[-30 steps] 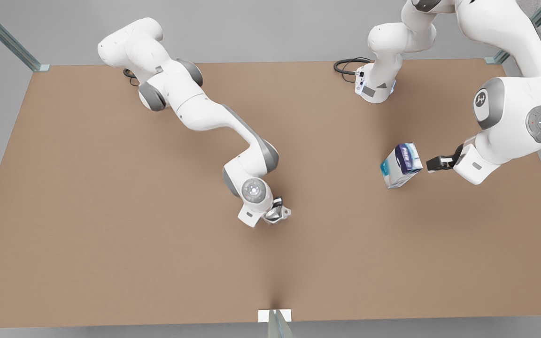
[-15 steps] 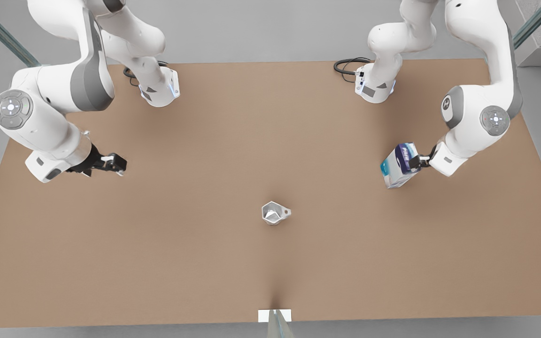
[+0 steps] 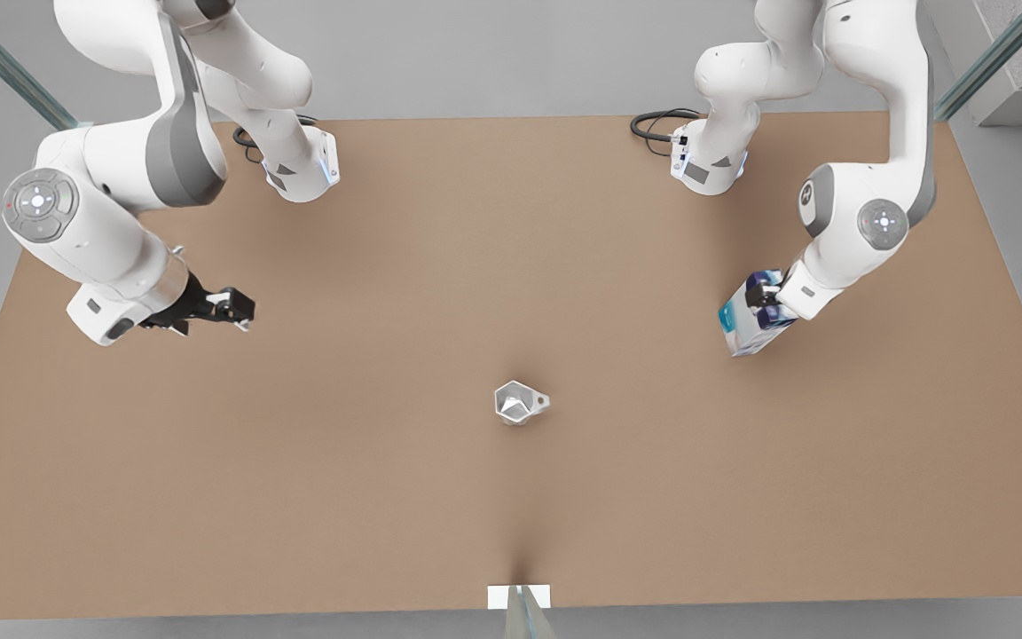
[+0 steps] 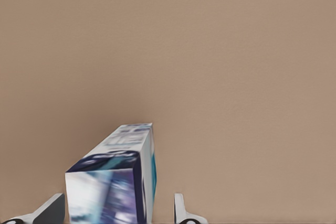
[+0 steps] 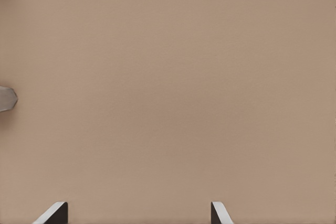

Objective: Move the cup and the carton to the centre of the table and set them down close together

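The left gripper (image 3: pixel 766 300) closes in around the carton (image 3: pixel 739 321) at the front view's right, fingers (image 4: pixel 180 211) wide and straddling it, not yet clamped. The cup (image 3: pixel 517 402) stands released at the centre of the worktop (image 3: pixel 440 266), the right gripper (image 3: pixel 229 309) withdrawn, fingers spread, empty.

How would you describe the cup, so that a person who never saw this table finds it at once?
Start at the small white tab on the near edge of the brown table in the front view and go straight up toward the middle. There the cup stands alone, apart from both arms. It is small, silvery-grey and faceted, with a small side handle, unlike the larger blue and white carton.
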### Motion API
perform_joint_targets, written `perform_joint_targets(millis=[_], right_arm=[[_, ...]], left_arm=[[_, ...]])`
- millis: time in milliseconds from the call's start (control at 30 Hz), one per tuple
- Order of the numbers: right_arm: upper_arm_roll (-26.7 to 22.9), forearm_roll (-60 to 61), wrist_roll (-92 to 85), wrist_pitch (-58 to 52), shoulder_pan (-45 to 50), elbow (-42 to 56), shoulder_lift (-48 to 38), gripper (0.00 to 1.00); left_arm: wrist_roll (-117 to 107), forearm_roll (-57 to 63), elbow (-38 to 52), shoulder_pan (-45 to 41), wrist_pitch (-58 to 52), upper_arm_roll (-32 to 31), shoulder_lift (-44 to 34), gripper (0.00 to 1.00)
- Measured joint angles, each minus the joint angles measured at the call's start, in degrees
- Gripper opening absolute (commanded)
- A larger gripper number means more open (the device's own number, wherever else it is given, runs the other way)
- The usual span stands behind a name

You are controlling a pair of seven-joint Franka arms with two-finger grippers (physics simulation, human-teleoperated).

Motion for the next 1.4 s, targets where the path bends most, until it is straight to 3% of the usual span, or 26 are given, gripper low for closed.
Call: perform_joint_targets(millis=[267,333,1367,1400], right_arm=[[0.01,0.57,0.22,1.09,-0.04,-0.18,0.26,1.00],[-0.01,0.78,0.30,1.01,-1.16,0.17,0.36,1.00],[-0.26,0.58,5.32,0.13,-2.95,1.92,2.29,1.00],[-0.26,0.58,5.32,0.13,-3.00,1.92,2.29,1.00]], left_arm=[[-0.26,-0.06,-0.93,-0.04,-0.23,0.14,0.17,1.00],[-0.09,-0.02,-0.93,0.18,-0.10,2.89,0.51,1.00],[-0.18,0.05,-2.86,-3.10,-0.71,2.81,5.10,1.00],[-0.18,0.07,-2.86,-3.26,-0.71,2.81,5.10,0.92]])
